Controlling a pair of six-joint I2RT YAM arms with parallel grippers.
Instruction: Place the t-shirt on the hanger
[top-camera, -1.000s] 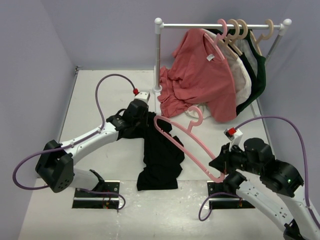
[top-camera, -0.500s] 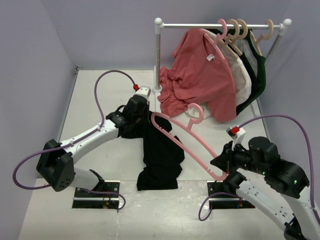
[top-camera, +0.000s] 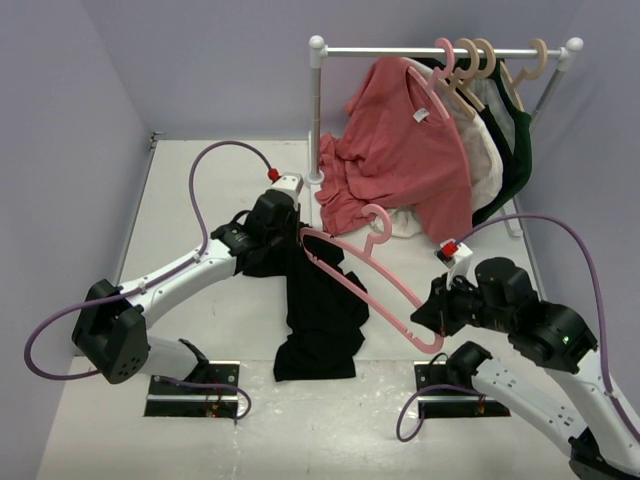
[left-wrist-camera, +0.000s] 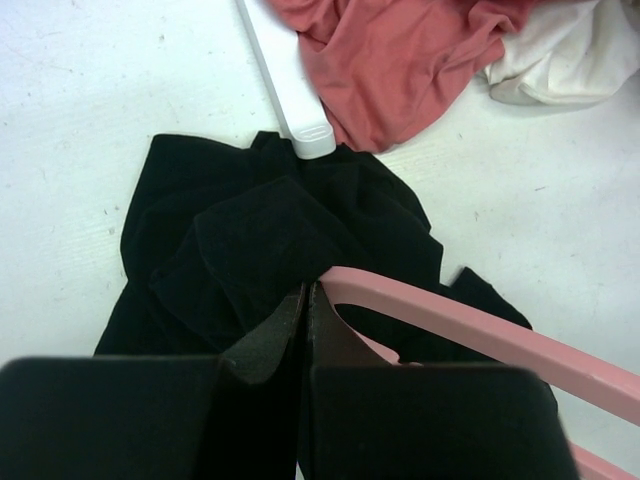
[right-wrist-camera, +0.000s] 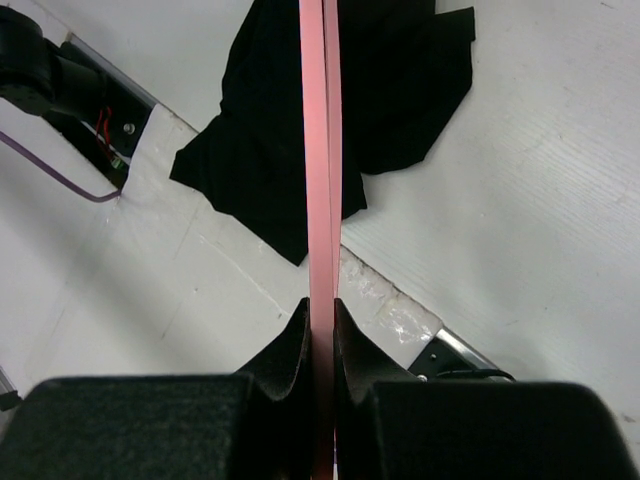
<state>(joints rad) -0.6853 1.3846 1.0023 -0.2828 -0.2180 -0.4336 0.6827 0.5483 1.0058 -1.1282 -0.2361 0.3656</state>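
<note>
Both my jaws are closed: left gripper (left-wrist-camera: 304, 297) pinching the t-shirt (top-camera: 320, 310) near the table's (top-camera: 200, 180) middle, right gripper (right-wrist-camera: 320, 308) clamping the hanger's (top-camera: 362, 287) corner.

I looked down from above and behind; wrist cameras peered close past the left hand (left-wrist-camera: 305, 292) and right hand (right-wrist-camera: 320, 306), sharing the t-shirt (left-wrist-camera: 250, 220).

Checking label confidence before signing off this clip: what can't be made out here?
Left wrist: whether the end of the hanger is inside the t-shirt; black folds and the left gripper cover it.
Right wrist: the hanger's hook, cut off by the top edge above the right gripper.
Top external: the garments behind the red shirt, mostly covered by it.
</note>
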